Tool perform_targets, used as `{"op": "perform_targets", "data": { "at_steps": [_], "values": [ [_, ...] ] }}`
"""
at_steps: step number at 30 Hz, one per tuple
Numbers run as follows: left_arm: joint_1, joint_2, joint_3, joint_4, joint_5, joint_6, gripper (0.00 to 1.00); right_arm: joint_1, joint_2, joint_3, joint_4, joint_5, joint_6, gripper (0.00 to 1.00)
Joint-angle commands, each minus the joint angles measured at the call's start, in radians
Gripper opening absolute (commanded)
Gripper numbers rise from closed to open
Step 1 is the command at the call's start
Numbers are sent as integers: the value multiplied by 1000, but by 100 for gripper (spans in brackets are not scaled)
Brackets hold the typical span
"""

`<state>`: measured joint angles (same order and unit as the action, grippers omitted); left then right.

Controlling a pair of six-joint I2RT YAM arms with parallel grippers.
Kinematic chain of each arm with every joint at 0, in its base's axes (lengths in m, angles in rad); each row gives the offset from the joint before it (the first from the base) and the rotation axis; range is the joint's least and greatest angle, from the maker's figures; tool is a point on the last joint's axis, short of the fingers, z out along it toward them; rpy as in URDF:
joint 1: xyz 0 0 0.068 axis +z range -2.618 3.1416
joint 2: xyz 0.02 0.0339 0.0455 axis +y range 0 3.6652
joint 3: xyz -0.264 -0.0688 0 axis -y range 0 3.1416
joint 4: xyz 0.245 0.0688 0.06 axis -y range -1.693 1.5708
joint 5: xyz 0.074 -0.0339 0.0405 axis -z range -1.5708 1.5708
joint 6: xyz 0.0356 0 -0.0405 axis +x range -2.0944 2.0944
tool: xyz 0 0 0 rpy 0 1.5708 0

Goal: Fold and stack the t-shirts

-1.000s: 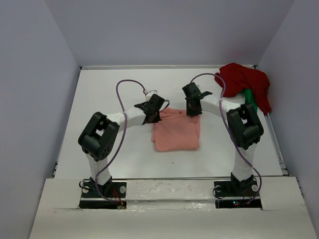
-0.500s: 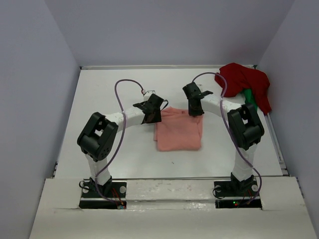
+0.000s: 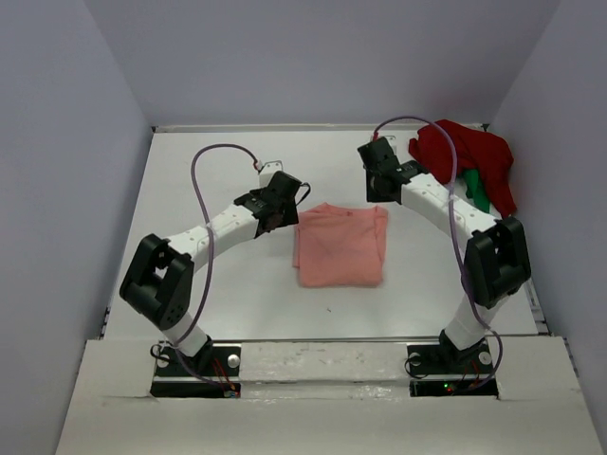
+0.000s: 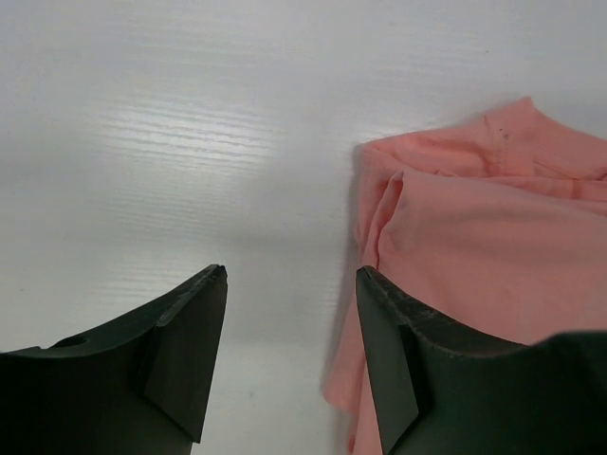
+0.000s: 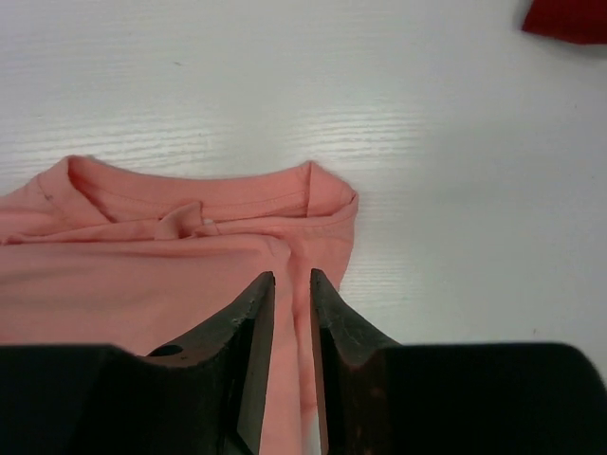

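Note:
A salmon-pink t-shirt [image 3: 340, 245] lies folded flat in the middle of the table. My left gripper [image 3: 277, 210] hovers just off its far left corner, open, with only bare table between its fingers [image 4: 291, 275]; the pink cloth [image 4: 484, 237] sits under the right finger. My right gripper [image 3: 378, 188] hangs over the far right corner, jaws a narrow gap apart [image 5: 292, 277], and the pink collar edge [image 5: 190, 204] lies loose below them. A dark red t-shirt [image 3: 465, 154] is bunched at the back right with a green t-shirt [image 3: 477, 190] peeking out beneath it.
White walls close in the table [image 3: 218, 275] on the left, back and right. A corner of the dark red cloth [image 5: 569, 19] shows at the top right of the right wrist view. Purple cables loop above both arms.
Both grippers were shut on the pink shirt's far corners a second ago; they have opened, let go and drawn back and outward. The shirt now lies settled.

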<state>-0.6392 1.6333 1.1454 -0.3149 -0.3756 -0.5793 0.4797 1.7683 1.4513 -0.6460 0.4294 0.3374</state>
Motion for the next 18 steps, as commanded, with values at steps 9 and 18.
{"op": "perform_targets", "data": {
  "at_steps": [9, 18],
  "values": [
    [4, -243, -161, 97, 128, 4, 18, 50, -139, -285, 124, -192, 45, 0],
    [13, -225, -142, 168, 363, 24, 8, 59, -227, -341, 121, -222, 66, 0]
  ]
}}
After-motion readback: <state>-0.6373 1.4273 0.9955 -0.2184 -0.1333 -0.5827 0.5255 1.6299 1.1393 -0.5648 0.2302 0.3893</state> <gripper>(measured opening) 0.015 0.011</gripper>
